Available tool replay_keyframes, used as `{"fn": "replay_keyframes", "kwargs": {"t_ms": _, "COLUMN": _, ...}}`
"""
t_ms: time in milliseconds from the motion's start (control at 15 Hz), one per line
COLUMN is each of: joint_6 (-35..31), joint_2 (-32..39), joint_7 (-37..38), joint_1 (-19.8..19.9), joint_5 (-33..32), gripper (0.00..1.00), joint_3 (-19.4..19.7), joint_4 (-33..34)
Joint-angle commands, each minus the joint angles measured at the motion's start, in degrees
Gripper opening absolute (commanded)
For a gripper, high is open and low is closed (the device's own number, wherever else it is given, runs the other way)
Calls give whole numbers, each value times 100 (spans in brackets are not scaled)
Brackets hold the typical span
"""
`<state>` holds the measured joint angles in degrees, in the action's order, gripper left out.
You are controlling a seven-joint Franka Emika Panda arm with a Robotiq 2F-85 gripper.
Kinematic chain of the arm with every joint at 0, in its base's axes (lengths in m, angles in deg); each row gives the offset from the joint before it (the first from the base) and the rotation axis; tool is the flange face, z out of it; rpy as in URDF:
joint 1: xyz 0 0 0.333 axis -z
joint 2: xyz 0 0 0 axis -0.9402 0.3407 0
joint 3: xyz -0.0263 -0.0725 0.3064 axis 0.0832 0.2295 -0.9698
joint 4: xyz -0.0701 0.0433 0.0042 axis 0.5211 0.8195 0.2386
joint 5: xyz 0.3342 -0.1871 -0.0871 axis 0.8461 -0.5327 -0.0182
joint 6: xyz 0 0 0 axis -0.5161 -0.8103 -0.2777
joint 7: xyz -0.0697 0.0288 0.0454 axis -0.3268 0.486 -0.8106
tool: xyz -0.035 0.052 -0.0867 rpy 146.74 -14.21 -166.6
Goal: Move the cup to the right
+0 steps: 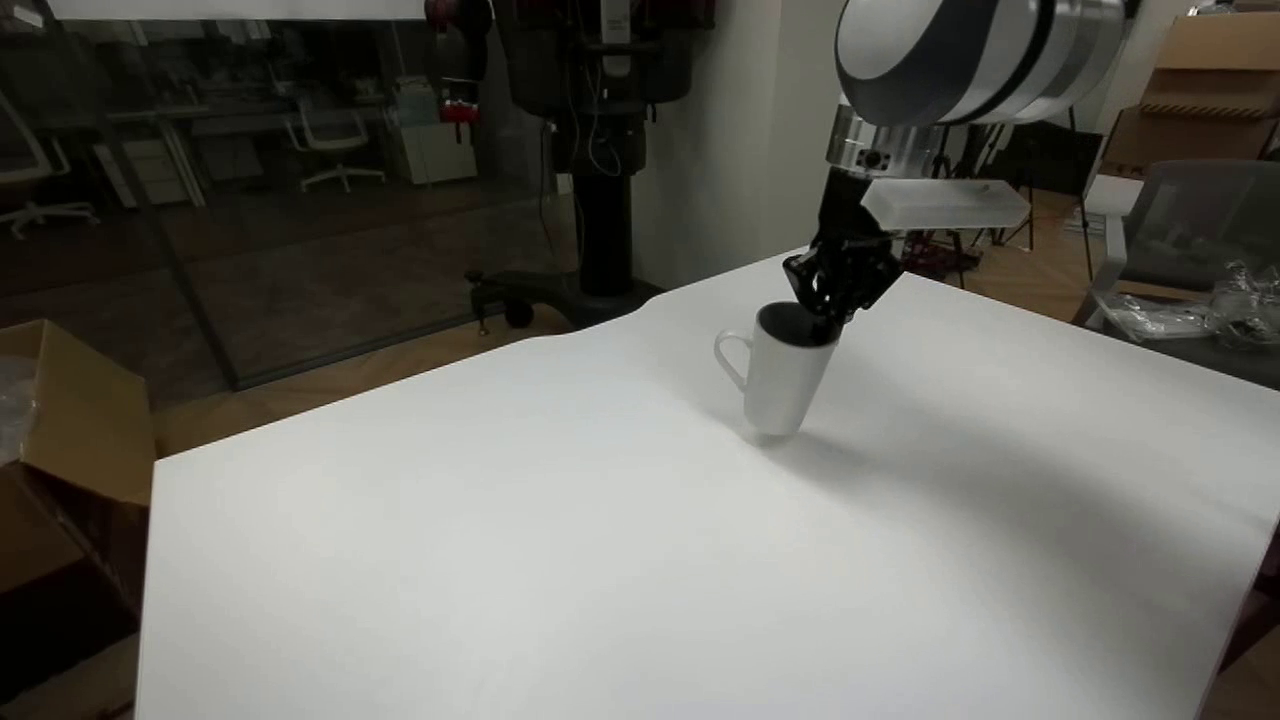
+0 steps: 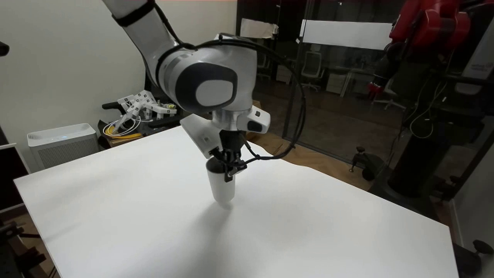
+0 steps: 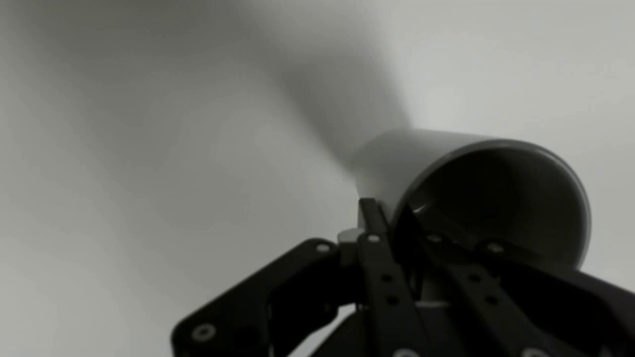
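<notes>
The cup (image 1: 785, 385) is a white mug with a dark inside and a loop handle on the left in an exterior view. It also shows in an exterior view (image 2: 221, 187), where the handle is hidden. It is tilted, with its base at or just above the white table (image 1: 450, 560); I cannot tell if it touches. My gripper (image 1: 832, 318) is shut on the cup's rim wall. In the wrist view the gripper (image 3: 389, 218) has one finger outside the wall and one inside the cup (image 3: 496, 198); the inner fingertip is hard to see in the dark.
An open cardboard box (image 1: 85, 420) stands beside the table's edge. A grey chair (image 1: 1200, 230) is past another edge. A black robot stand (image 1: 600, 230) stands behind the table. A white boxy appliance (image 2: 63, 144) and a cluttered stand (image 2: 139, 112) stand beyond the table.
</notes>
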<state>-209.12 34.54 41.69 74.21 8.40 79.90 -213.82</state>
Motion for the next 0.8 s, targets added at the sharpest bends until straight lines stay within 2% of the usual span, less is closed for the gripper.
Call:
{"fn": "replay_keyframes", "kwargs": {"t_ms": 0, "joint_6": 594, "joint_2": 299, "joint_7": 480, "joint_1": 135, "joint_5": 321, "gripper": 2, "joint_3": 73, "joint_4": 619}}
{"fn": "replay_keyframes", "kwargs": {"t_ms": 267, "joint_6": 1032, "joint_2": 592, "joint_7": 699, "joint_1": 234, "joint_5": 569, "gripper": 2, "joint_3": 111, "joint_4": 1004}}
{"fn": "replay_keyframes", "kwargs": {"t_ms": 733, "joint_6": 893, "joint_2": 933, "joint_7": 1390, "joint_1": 92, "joint_5": 478, "gripper": 2, "joint_3": 313, "joint_4": 1320}}
